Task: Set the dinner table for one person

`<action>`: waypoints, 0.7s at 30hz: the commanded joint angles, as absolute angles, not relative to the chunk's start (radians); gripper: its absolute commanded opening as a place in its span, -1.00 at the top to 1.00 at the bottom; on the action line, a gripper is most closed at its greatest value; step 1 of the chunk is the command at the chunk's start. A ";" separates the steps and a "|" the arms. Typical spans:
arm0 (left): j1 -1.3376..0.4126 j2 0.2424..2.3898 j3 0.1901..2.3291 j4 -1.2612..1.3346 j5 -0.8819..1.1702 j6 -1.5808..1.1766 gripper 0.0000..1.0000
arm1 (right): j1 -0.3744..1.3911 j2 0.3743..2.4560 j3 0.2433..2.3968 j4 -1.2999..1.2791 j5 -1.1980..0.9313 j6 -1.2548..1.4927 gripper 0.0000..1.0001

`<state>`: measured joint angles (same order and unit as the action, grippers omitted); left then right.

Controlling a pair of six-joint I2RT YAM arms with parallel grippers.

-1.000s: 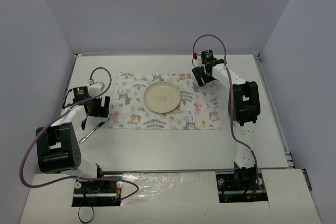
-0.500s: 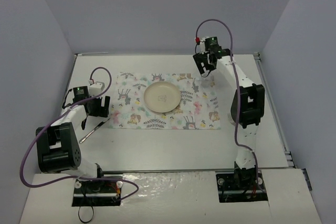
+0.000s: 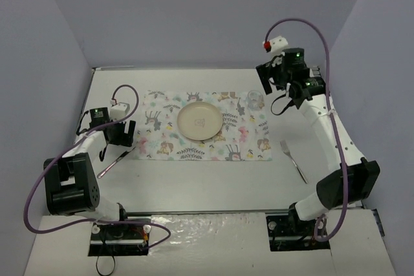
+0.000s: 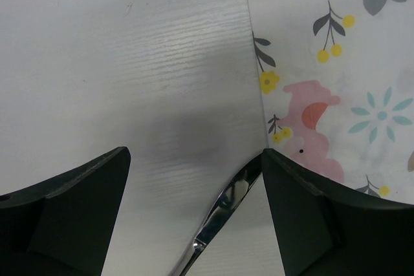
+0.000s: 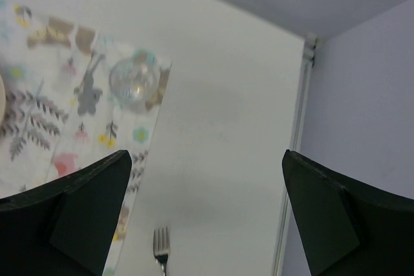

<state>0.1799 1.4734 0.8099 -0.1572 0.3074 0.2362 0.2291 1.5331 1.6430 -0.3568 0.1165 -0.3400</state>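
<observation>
The white dinner table (image 3: pixel 213 176) holds a floral placemat (image 3: pixel 162 105) with a cream plate (image 3: pixel 201 121) in its middle. A clear glass (image 3: pixel 254 100) stands on the mat's far right corner and shows in the right wrist view (image 5: pixel 134 84). A fork (image 3: pixel 293 160) lies on the table right of the mat, and it shows in the right wrist view too (image 5: pixel 160 250). A knife (image 3: pixel 116 159) lies left of the mat. My left gripper (image 3: pixel 119 135) is low and open, with the knife blade (image 4: pixel 226 218) between its fingers (image 4: pixel 65 211). My right gripper (image 3: pixel 283 95) is open, empty and raised, right of the glass.
Grey walls close in the table at the back and both sides. A metal rail (image 5: pixel 294 159) runs along the table's right edge. The placemat's left edge (image 4: pixel 336 63) lies just right of my left gripper (image 4: pixel 194 211).
My right gripper has lifted from the mat's far right corner and swung right, leaving the glass standing there. The arm no longer covers the fork. The left arm has not moved.
</observation>
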 commanded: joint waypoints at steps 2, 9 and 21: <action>0.190 1.458 0.896 -0.194 0.277 0.365 -0.60 | 0.232 1.520 1.329 -0.397 0.064 -0.347 -1.00; 0.219 1.489 0.915 -0.373 0.320 0.586 -0.43 | 0.141 1.332 1.146 -0.364 -0.157 -0.363 -1.00; 0.294 1.454 0.837 -0.566 0.280 0.833 -0.37 | 0.035 1.270 1.064 -0.307 -0.252 -0.340 -1.00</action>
<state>0.2686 1.4902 0.8513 -0.4881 0.2878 0.7160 0.0399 1.2535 1.0798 -0.3502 -0.2088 -0.3453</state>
